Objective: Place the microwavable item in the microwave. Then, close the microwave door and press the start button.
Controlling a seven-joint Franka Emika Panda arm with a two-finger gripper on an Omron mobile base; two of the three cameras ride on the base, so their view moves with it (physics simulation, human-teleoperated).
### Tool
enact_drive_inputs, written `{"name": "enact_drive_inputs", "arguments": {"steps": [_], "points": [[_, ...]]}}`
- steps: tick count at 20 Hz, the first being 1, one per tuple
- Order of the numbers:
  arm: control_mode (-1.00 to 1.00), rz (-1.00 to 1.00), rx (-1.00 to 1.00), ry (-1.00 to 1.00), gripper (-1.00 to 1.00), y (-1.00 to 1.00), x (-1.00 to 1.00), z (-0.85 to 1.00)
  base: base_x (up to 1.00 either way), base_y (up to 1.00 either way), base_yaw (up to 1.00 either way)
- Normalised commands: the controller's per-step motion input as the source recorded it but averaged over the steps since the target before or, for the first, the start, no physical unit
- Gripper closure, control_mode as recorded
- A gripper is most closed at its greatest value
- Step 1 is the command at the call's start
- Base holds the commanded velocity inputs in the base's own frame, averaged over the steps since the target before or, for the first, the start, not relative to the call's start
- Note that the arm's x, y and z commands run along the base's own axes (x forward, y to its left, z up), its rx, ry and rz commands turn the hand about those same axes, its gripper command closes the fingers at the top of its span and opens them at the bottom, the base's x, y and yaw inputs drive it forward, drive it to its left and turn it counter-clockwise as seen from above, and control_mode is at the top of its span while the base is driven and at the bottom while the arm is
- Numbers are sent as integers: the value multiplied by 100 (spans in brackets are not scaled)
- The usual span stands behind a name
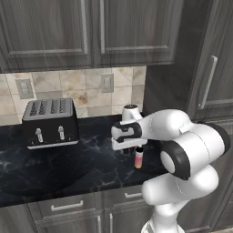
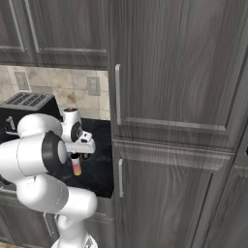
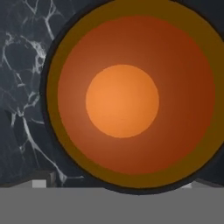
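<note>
The arm reaches out over the dark counter [image 1: 54,168]. Its tool [image 1: 129,150] points straight down, low over the counter.

In the hand view, the round thing very close under the camera is a bottle, seen from above. We look down into it. It has a brown rim, and inside it is red-orange with a bright orange spot in the middle. The bottle stands on the dark counter with white veins. In the left base view the bottle is in plain sight.

Just beside the tool, at about 4 o'clock from it in the left base view, stands this thin pink-orange bottle [image 1: 139,157] with a dark cap. That is not the thing to pick. A black and silver toaster [image 1: 50,123] sits well apart, at 9 o'clock from the tool, by the tiled wall. Grey cupboards [image 2: 169,72] fill the right side.

I cannot tell if the tool is spread or pressed together. Its tips are not clear in any view.

I think this is the first step: getting hold of the microwavable item. Next, the tool should go to that item, pinch its sides and lift it straight up. It must not bump the bottle. Then the item has to be carried to the microwave.
</note>
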Motion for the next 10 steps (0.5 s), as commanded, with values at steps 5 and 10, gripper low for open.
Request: {"name": "enact_drive_inputs", "arguments": {"steps": [5,10], "points": [[-100,0,1,0,100,0,0,-7,0,0,0],[-100,0,0,0,100,0,0,-1,0,0,0]]}}
